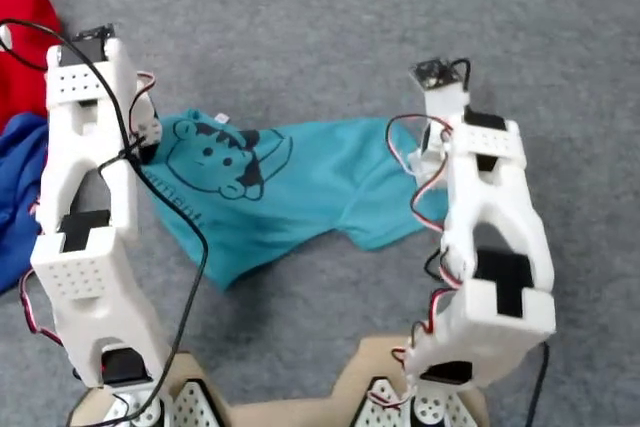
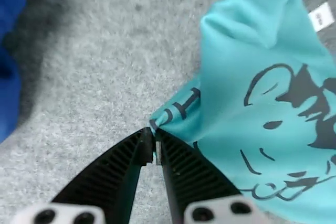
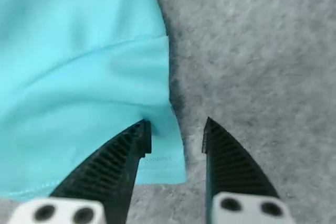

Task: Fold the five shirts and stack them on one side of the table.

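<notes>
I judge the job to be at an early stage. The teal shirt (image 1: 270,197) lies in the middle of the grey counter (image 1: 350,37) between my two arms, print side up. It is spread out but rumpled, with one sleeve trailing toward the right arm and no clean fold anywhere in it. A red shirt (image 1: 20,37) and a blue shirt (image 1: 15,187) sit bunched at the counter's edge beside my left arm. They look more like a loose heap than a squared stack, though they are cut off and I cannot tell whether either is folded. That makes three garments I can count out of five, so most of the folding and the stacking appear to be ahead of me.

The left gripper (image 2: 156,145) has its fingers closed tight on the teal shirt's edge, with a sliver of fabric pinched between the ribbed pads, right where the printing runs out to the border. The right gripper (image 3: 176,135) has its fingers apart, astride a hemmed corner of the teal cloth. One finger is over the fabric and the other is over bare counter, and nothing is gripped.

As for markings, the chest carries a dark line-drawn cartoon figure (image 1: 225,157). A few dark block letters (image 2: 181,106) curl along the fold near the left fingers, creased and partly tucked under, so I leave them unread. A small white tag (image 2: 321,17) sticks out at the collar, and its print is too small to make out.
</notes>
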Controlling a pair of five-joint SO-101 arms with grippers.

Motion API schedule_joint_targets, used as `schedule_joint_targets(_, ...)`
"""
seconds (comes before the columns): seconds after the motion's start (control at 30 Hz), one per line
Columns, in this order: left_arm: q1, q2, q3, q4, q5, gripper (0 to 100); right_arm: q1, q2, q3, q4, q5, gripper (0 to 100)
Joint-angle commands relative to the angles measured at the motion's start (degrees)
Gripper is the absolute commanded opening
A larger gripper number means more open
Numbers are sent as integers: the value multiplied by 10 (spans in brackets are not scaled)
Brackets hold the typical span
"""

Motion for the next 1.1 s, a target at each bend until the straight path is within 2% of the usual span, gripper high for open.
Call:
schedule_joint_targets(0.0,-2,-5,-48,14,-3,19,0,21,-62,44,4,168)
schedule_joint_targets(0.3,3,-6,-65,17,-1,19,0,90,-137,141,4,164)
schedule_joint_targets(0.47,3,-6,-65,17,-1,19,11,95,-140,150,4,37)
schedule_joint_targets(0.53,3,-6,-65,17,-1,19,22,95,-140,151,4,4)
schedule_joint_targets(0.73,3,-6,-65,17,-2,19,57,92,-143,171,4,6)
schedule_joint_targets(0.93,5,-5,-59,18,-2,19,114,92,-180,256,34,5)
schedule_joint_targets(1.07,39,-3,-27,36,-28,19,169,92,-183,298,47,5)
